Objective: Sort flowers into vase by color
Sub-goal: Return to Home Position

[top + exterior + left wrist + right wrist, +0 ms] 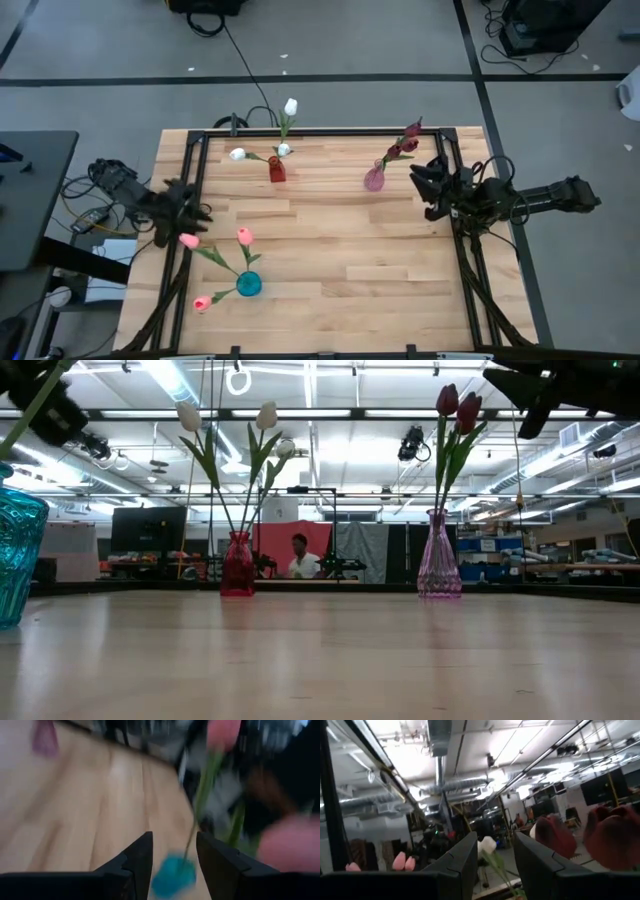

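Observation:
Three vases stand upright on the wooden table. A red vase [276, 170] near the far edge holds white tulips [290, 106]. A pale pink vase [374, 180] holds dark maroon tulips [408, 140]. A teal vase [248, 284] near the left front holds pink tulips [244, 236]. My left gripper [200, 215] hovers open at the table's left edge, beside the pink tulip heads; its wrist view shows the teal vase [172, 872] beyond its fingers [140, 855]. My right gripper [424, 186] is open at the right edge, next to the maroon tulips [615, 837], and touches nothing.
A black metal frame [200, 135] runs around the tabletop's far and side edges. The bare middle and right front of the table [380, 270] offer free room. Cables lie on the floor to the left. A person [298, 556] sits far off in the room behind.

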Available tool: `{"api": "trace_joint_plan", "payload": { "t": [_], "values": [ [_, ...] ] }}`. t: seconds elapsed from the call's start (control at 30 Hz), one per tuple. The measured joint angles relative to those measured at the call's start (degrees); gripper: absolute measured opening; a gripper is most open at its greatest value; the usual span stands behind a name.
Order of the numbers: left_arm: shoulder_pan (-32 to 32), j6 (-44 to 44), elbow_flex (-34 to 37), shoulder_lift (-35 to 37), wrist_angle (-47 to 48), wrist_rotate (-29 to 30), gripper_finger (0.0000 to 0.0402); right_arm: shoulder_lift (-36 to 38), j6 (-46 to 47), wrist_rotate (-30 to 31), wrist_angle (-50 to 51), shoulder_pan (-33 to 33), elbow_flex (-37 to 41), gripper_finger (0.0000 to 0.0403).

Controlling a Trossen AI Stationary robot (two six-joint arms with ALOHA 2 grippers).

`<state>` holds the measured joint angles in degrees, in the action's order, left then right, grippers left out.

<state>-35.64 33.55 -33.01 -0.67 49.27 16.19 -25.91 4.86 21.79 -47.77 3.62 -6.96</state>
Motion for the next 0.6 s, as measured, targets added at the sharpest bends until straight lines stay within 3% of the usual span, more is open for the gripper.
{"api": "trace_joint_plan", "payload": {
  "t": [0.13,0.4,0.6],
  "values": [
    [0.02,-0.03,1.73,0.0,-11.95,7.04,0.0156,0.02,-0.07,-0.44,0.68,0.0,0.0,0.0138],
    [0.02,-9.12,8.79,-0.02,-21.35,7.69,0.0156,0.02,-0.07,-0.43,0.7,0.0,0.0,0.0138],
    [0.0,2.8,11.77,-0.02,-29.91,4.74,0.0156,0.0,-0.09,-0.44,0.71,0.0,0.0,0.0138]
  ]
}}
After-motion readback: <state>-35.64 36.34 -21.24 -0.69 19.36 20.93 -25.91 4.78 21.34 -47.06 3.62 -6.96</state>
